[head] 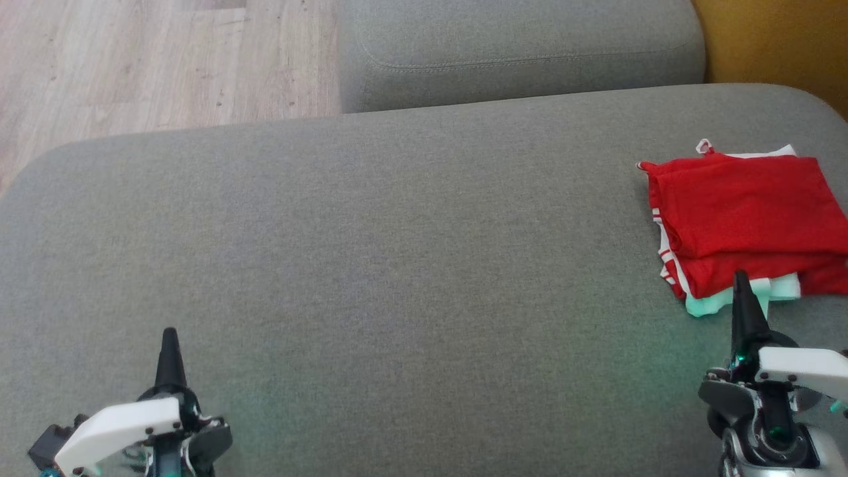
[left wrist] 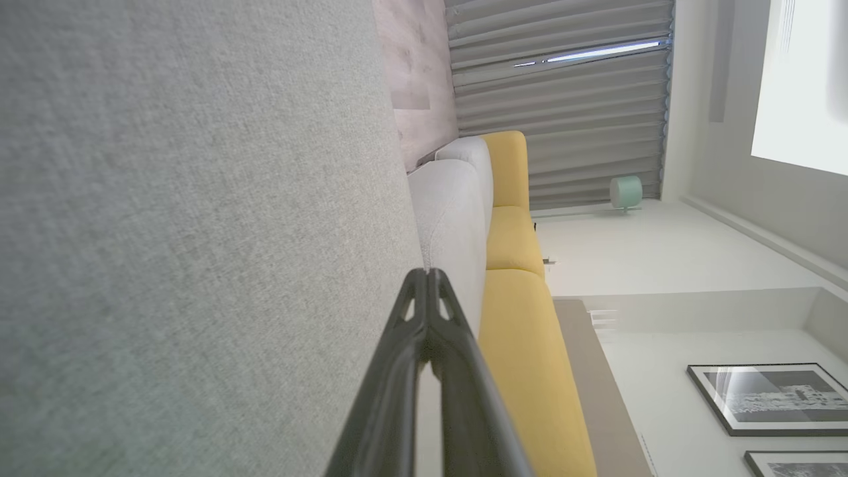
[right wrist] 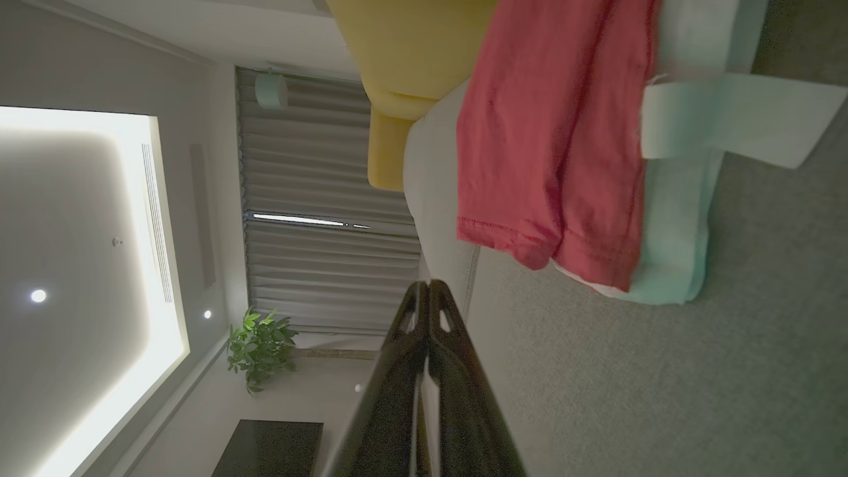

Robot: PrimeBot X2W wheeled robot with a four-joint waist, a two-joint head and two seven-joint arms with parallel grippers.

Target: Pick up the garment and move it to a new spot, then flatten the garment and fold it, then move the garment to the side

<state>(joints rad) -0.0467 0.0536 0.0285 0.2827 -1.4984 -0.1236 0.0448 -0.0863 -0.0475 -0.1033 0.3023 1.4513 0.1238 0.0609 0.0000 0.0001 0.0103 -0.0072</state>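
The garment (head: pixel 748 215) is red with white trim and lies folded in a flat stack at the right edge of the grey cushion (head: pixel 397 265). In the right wrist view the garment (right wrist: pixel 550 132) shows its red layers over a pale mint green layer. My right gripper (head: pixel 741 277) is shut, empty, its tip just before the garment's near mint green edge. My left gripper (head: pixel 169 333) is shut and empty at the lower left, far from the garment. Each wrist view shows its own gripper's fingers pressed together, left gripper (left wrist: pixel 427 273) and right gripper (right wrist: pixel 427 285).
A second grey cushion (head: pixel 517 46) stands behind the first. Wooden floor (head: pixel 146 59) lies at the upper left. A yellow seat (head: pixel 775 40) is at the upper right corner; in the left wrist view a yellow sofa (left wrist: pixel 523 318) runs beyond the grey one.
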